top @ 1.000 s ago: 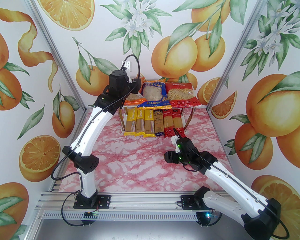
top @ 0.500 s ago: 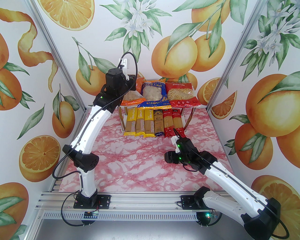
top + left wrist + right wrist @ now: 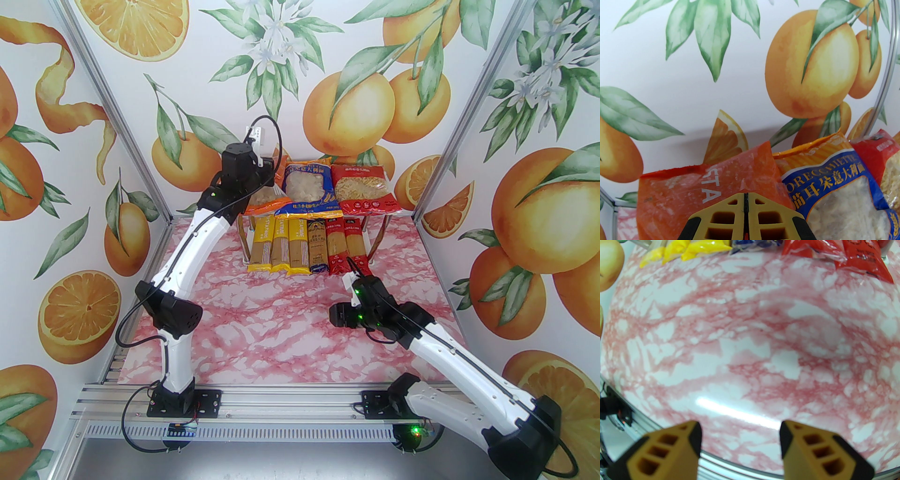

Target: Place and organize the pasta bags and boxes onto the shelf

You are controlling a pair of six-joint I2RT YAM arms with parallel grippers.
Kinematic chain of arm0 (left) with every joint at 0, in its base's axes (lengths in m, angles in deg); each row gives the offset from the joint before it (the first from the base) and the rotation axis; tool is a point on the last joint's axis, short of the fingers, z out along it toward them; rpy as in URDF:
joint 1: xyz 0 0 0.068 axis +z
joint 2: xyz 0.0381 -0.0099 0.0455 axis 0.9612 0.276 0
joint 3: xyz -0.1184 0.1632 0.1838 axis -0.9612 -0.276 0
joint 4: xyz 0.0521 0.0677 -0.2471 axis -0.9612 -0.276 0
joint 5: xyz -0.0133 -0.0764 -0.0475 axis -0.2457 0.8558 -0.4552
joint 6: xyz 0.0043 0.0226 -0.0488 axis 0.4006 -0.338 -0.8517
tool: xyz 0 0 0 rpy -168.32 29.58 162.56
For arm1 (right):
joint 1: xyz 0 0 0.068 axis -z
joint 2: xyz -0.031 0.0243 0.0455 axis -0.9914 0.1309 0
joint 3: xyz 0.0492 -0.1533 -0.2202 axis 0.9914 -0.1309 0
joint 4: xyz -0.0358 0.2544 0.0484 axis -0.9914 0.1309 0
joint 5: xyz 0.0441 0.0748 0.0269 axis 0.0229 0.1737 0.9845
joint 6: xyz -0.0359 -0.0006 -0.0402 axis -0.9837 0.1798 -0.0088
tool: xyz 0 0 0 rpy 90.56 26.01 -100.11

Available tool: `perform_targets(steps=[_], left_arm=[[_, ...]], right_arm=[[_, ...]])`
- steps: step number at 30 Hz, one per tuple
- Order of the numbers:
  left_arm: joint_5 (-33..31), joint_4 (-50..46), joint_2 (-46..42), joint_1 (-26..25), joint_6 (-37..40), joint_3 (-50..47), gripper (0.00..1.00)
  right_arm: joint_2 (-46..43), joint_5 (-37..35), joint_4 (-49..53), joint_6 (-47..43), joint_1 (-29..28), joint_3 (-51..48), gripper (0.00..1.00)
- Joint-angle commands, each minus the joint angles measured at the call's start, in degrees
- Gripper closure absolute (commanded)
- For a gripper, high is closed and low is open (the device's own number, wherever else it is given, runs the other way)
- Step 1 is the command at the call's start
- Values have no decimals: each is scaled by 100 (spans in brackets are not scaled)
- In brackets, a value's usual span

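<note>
Our left arm shifted a little left a moment ago and has now shifted right again at the top tier of the shelf (image 3: 243, 241). The left claw (image 3: 745, 199) is pressed shut and empty, its tips just over the far part of the orange bag (image 3: 693, 187), beside the blue bag (image 3: 836, 194). We judge this a straightening nudge, since every pack looks shelved. The right claw (image 3: 740, 439) hangs wide open and empty above the worktop (image 3: 750, 345).
</note>
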Motion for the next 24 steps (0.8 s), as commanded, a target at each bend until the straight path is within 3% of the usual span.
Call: perform_targets(steps=[1,6,8,12,19,20,22,24], left_arm=[[195,81,-217,13,180,-738,90],[345,765,-630,7,244,-1947,88],[381,929,-683,20,271,-2186,78],[429,941,-609,47,358,-2237,48],[672,1163,-448,73,414,-2057,43],[715,1161,-397,84,414,-1964,41],[809,1110,-283,76,414,-1733,24],[889,957,-134,73,405,-1377,19]], right_arm=[[-72,-189,156,58,37,75,40],[-40,-181,151,66,35,85,40],[-11,-173,145,67,34,94,40],[23,-146,139,88,30,96,40],[24,-146,138,123,33,87,40],[24,-145,144,127,38,85,40],[35,-145,142,132,30,91,40],[33,-146,146,132,37,96,40]])
